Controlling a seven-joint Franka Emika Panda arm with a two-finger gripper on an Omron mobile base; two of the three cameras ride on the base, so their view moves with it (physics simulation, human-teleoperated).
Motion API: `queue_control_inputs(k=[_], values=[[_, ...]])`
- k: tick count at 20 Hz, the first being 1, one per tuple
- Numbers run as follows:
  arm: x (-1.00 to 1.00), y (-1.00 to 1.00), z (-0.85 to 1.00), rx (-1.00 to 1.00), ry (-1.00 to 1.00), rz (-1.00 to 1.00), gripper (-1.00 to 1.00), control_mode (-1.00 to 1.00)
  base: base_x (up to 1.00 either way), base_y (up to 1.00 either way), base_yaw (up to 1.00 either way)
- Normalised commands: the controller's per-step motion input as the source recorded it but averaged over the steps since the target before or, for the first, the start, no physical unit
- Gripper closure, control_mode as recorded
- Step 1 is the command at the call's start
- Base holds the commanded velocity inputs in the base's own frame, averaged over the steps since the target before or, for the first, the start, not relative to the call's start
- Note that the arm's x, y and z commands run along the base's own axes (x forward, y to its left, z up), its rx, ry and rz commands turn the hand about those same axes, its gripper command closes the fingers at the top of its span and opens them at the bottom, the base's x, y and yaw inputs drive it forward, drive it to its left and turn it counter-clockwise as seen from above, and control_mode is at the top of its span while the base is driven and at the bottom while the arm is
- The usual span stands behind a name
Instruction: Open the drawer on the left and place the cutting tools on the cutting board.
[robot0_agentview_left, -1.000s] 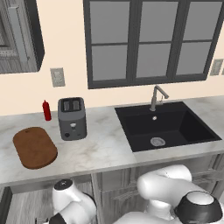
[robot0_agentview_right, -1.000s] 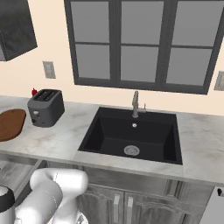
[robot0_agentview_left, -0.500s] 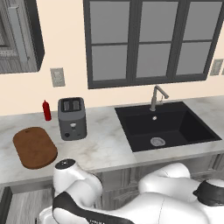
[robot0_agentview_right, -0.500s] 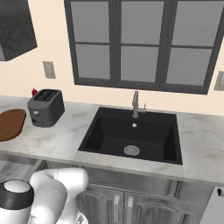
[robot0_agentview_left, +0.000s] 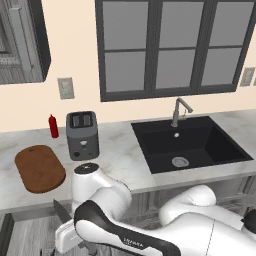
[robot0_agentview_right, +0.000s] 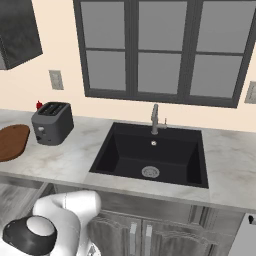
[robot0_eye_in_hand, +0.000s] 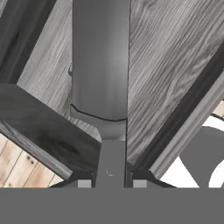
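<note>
Between tool (robot0_eye_in_hand: 109, 183) tips, broad grey steel knife (robot0_eye_in_hand: 100, 65), over wood-grain drawer (robot0_eye_in_hand: 166, 57)

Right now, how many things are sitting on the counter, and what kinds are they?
Cutting board: 1
Toaster: 1
Red bottle: 1
Total: 3

The knife is not on the counter; the gripper holds it over the open drawer.
</note>
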Motion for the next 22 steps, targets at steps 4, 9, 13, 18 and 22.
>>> queue_control_inputs(k=[4, 9, 13, 18, 22], values=[[0.45, -0.11, 0.54, 0.0, -0.01, 0.05, 1.0, -1.0, 0.0, 0.0, 0.0], [0.64, -0.08, 0.52, 0.0, 0.0, 0.0, 1.0, -1.0, 0.0, 0.0, 0.0], [0.8, -0.06, 0.49, 0.0, 0.0, 0.0, 1.0, -1.0, 0.0, 0.0, 0.0], [0.86, -0.04, 0.34, 0.0, 0.0, 0.01, 1.0, -1.0, 0.0, 0.0, 0.0], [0.86, 0.0, 0.09, 0.0, 0.0, 0.02, 1.0, -1.0, 0.0, 0.0, 0.0]])
